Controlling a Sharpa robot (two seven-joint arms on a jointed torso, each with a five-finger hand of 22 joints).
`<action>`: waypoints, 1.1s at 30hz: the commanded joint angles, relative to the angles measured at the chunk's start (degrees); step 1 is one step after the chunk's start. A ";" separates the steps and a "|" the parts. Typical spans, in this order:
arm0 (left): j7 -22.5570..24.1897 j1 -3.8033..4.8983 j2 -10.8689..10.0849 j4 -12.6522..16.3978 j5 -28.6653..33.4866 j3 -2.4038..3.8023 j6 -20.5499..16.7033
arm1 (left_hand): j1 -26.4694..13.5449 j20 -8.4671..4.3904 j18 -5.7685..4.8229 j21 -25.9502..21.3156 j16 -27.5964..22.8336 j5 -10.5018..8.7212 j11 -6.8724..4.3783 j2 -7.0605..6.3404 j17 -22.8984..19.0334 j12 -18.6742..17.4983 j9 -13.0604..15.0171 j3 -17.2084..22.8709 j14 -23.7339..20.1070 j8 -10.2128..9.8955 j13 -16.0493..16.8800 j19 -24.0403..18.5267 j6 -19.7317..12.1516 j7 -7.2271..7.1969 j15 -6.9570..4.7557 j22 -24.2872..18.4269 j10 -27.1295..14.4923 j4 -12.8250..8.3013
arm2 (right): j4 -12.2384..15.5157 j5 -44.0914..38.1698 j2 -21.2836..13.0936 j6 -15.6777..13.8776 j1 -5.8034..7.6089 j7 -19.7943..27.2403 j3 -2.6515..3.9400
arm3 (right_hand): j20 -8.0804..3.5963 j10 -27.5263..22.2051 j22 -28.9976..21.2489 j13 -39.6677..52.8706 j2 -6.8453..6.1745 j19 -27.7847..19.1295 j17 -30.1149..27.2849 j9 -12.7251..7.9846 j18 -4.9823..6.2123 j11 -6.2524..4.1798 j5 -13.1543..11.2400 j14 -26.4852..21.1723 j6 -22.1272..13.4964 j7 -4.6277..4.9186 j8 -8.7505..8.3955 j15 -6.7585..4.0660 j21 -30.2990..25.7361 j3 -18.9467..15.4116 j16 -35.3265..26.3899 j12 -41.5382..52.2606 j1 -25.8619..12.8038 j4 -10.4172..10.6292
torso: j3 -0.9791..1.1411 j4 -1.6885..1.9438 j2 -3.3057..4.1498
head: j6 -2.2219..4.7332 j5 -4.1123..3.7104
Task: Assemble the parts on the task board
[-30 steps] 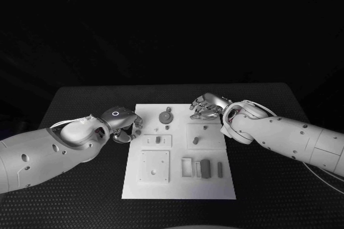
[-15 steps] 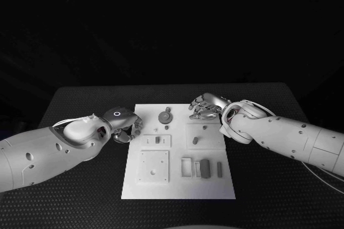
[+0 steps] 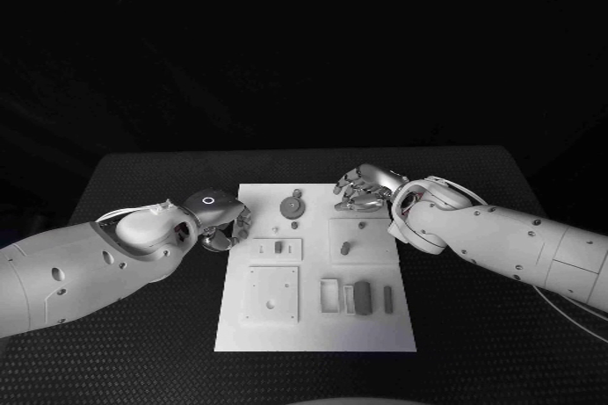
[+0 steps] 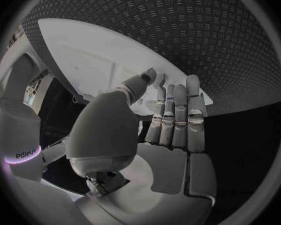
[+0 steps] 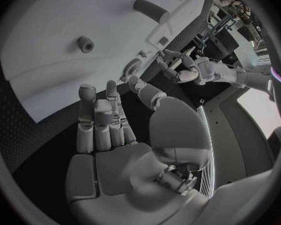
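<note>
The white task board (image 3: 317, 326) lies in the middle of the table. On it are a round grey disc part (image 3: 293, 207), a small peg (image 3: 278, 246) in a square plate, another peg (image 3: 344, 246), and upright oblong parts (image 3: 363, 298) near the front. My left hand (image 3: 222, 222) hovers at the board's left edge with its fingers (image 4: 175, 115) curled and part open, holding nothing. My right hand (image 3: 365, 191) sits over the board's far right part with its fingers (image 5: 100, 117) extended and nothing in them. In the right wrist view the board (image 5: 47, 30) carries a peg (image 5: 85, 43) and a dark oblong part (image 5: 147, 7).
A larger square plate (image 3: 272, 293) occupies the board's front left. Black textured table (image 3: 140, 352) surrounds the board on all sides. The left wrist view has the board (image 4: 97, 55) beyond the fingertips, and the left hand (image 5: 200, 72) appears in the right wrist view.
My left hand has edged slightly right, toward the board's left edge. My right hand and the parts have not moved.
</note>
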 commanded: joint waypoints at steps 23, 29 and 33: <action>-0.62 0.04 1.07 -0.30 -0.97 0.03 0.97 | -1.27 -0.50 1.09 -0.69 0.26 0.03 0.08 1.30 0.15 0.91 0.17 -0.49 0.82 0.65 -0.48 0.68 2.62 0.43 -0.27 0.94 3.43 3.54 | -0.04 -0.06 0.06 0.56 -0.04 0.52 0.01 | -0.41 -0.02 1.16 0.08 0.00 -0.13 -0.07 -0.09 3.37 0.40 0.06 -0.29 -0.04 0.33 0.38 0.05 -0.22 0.03 -0.23 0.38 -0.33 0.31 | 0.01 0.01 0.00 | -0.13 -0.12; -0.84 0.04 0.95 -0.35 -1.19 0.03 1.14 | -0.89 -0.54 1.14 -0.68 0.34 0.04 0.06 1.82 0.19 1.15 0.24 -0.44 0.98 0.84 -0.45 0.86 3.11 0.46 -0.31 1.02 4.11 3.72 | -0.08 -0.06 0.04 0.56 -0.04 0.55 0.01 | -0.41 -0.02 1.16 0.08 0.00 -0.13 -0.07 -0.09 3.37 0.40 0.06 -0.29 -0.04 0.33 0.39 0.05 -0.22 0.03 -0.23 0.38 -0.33 0.32 | 0.01 0.00 0.00 | -0.18 -0.17; -0.99 0.04 0.92 -0.32 -1.41 0.03 1.52 | -0.41 -0.56 1.18 -0.66 0.44 0.07 0.07 2.45 0.25 1.39 0.31 -0.46 1.13 1.02 -0.41 1.02 3.61 0.55 -0.33 1.08 4.83 3.66 | -0.06 -0.06 0.04 0.56 -0.04 0.56 0.01 | -0.41 -0.01 1.16 0.09 0.00 -0.13 -0.07 -0.10 3.37 0.40 0.06 -0.29 -0.04 0.33 0.39 0.05 -0.22 0.02 -0.23 0.39 -0.34 0.32 | 0.01 0.02 -0.01 | -0.22 -0.18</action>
